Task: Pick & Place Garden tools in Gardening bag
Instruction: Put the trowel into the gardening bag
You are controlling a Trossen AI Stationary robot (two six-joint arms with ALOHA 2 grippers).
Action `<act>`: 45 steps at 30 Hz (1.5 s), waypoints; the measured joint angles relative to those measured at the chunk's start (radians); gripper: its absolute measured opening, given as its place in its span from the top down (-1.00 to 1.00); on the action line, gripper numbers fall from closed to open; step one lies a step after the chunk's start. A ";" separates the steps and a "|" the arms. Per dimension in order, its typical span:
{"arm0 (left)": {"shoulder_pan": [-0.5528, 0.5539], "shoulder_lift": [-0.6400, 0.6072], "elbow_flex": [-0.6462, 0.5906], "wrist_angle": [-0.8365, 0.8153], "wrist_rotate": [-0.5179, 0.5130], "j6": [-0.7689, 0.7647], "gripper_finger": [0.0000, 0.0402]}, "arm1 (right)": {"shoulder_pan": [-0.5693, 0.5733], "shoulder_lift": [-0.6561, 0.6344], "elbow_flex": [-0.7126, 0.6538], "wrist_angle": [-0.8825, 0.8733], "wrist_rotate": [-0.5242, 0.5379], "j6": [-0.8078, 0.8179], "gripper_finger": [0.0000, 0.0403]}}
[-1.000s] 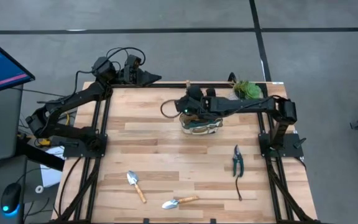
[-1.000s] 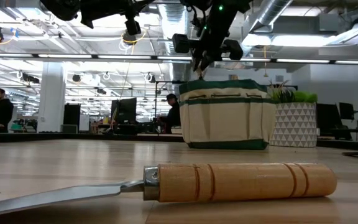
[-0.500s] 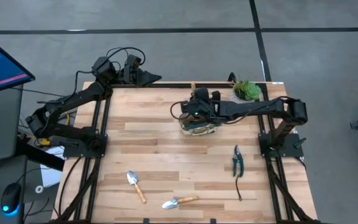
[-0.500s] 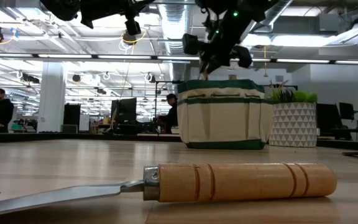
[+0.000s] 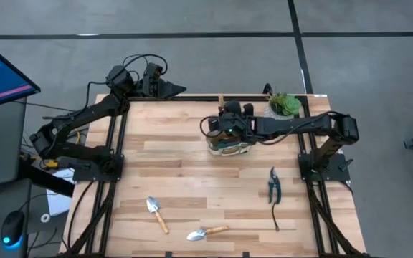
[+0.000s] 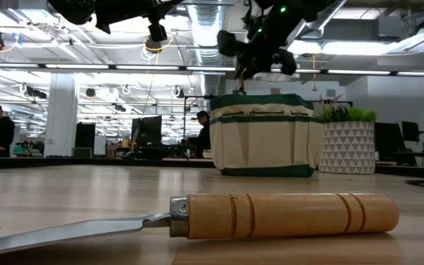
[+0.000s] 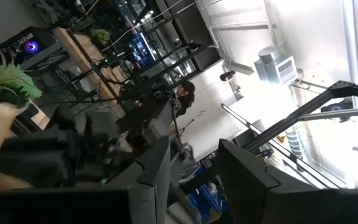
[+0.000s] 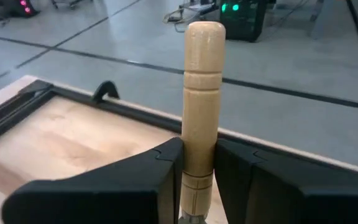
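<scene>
My right gripper (image 8: 197, 163) clamps a wooden-handled trowel (image 8: 201, 93) upright above the gardening bag (image 6: 269, 134) — my left gripper (image 5: 165, 89), part open, empty, waits at the table's far-left edge.

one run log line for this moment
right pincer: shut on trowel | above gardening bag | left pincer: idle, table's far edge

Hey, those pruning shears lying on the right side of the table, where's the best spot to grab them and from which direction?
Probably from straight above, across the dark handles of the pruning shears. They lie flat on the table, lengthwise front to back, with bare wood on both sides, so the claw's fingers should straddle them sideways.
</scene>
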 joint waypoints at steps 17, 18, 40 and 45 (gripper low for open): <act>0.000 0.000 0.000 0.000 0.006 0.000 0.46 | 0.033 0.027 -0.124 0.224 0.011 0.024 0.72; 0.000 0.000 0.000 0.000 0.006 0.000 0.46 | 0.033 0.026 -0.143 0.240 0.011 0.025 0.72; 0.000 0.000 0.000 0.000 -0.018 0.000 0.46 | 0.036 0.034 -0.168 0.380 0.104 -0.134 0.72; 0.000 0.000 0.000 0.000 -0.018 -0.001 0.46 | 0.030 0.034 -0.168 0.372 0.146 -0.142 0.72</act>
